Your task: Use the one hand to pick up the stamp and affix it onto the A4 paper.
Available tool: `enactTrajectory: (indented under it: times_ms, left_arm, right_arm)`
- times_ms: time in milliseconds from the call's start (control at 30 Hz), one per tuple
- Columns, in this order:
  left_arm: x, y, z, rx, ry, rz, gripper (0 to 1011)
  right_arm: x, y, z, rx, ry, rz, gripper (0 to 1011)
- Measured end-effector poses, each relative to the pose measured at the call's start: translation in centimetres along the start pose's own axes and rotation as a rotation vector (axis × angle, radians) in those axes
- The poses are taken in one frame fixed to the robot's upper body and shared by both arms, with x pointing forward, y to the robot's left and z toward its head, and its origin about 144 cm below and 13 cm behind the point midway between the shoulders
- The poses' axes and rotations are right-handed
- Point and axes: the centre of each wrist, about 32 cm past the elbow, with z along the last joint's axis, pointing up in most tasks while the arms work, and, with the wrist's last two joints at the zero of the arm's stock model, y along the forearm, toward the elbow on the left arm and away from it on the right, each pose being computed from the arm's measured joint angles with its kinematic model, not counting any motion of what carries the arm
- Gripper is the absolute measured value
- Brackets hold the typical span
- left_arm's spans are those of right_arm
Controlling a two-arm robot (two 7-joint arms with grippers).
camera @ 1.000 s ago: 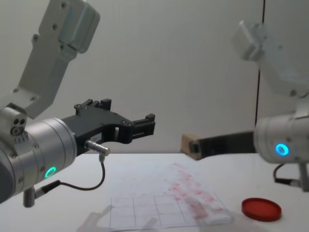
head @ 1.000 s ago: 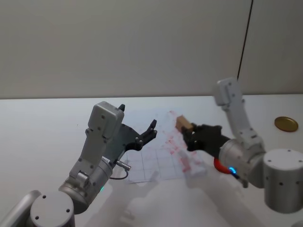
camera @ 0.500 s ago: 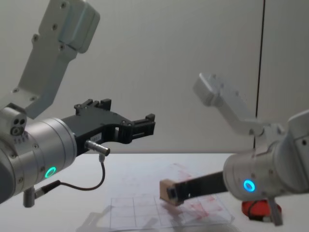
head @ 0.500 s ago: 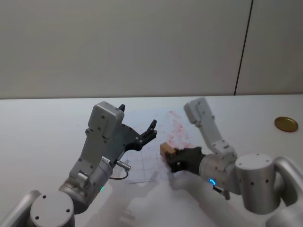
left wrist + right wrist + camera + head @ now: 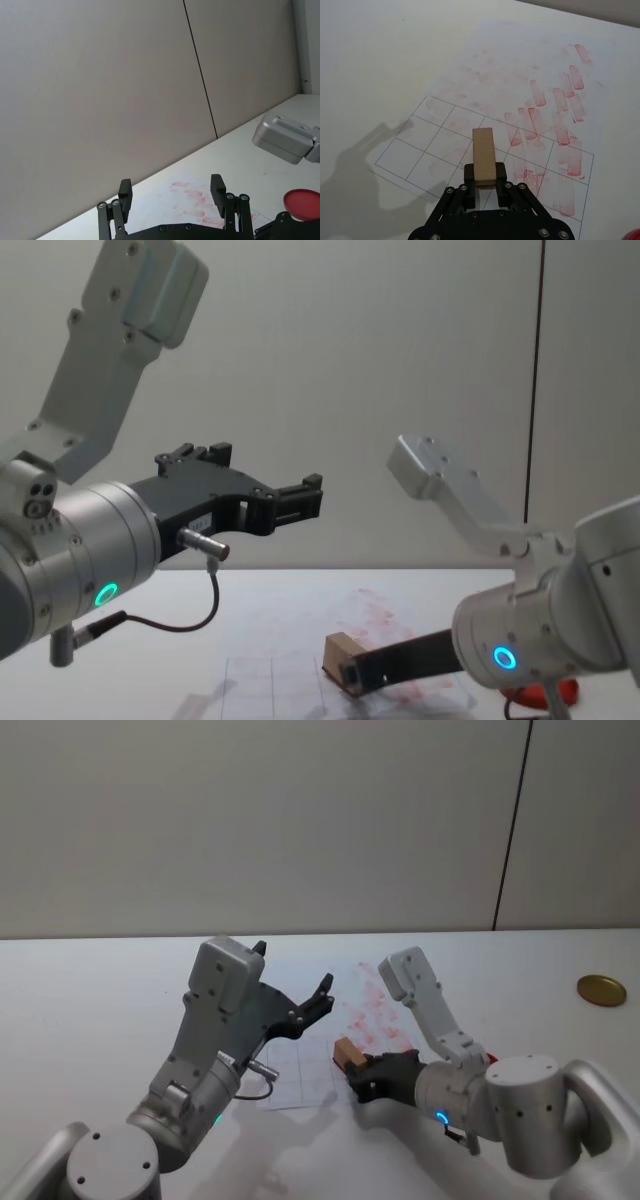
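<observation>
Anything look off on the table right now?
Only the paper: its red marks overlap, tilt and cross the grid lines, crowded toward one side while other squares are bare. The stamp sits straight in the right pincer over the grid; the left pincer hangs open in the air.

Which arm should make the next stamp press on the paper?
Right. The right tool is shut on the stamp, low over the A4 paper and its printed squares. The left tool hangs open and empty, higher up.
</observation>
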Motion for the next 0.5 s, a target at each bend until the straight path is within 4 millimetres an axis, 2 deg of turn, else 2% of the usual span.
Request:
enactTrajectory:
  times_ms: [500]
  left_arm:
    - [0.0,0.0,0.0,0.0,0.0,0.0,993]
  right_arm:
    - [0.31,0.37,-0.85,-0.029,0.013,0.014,216]
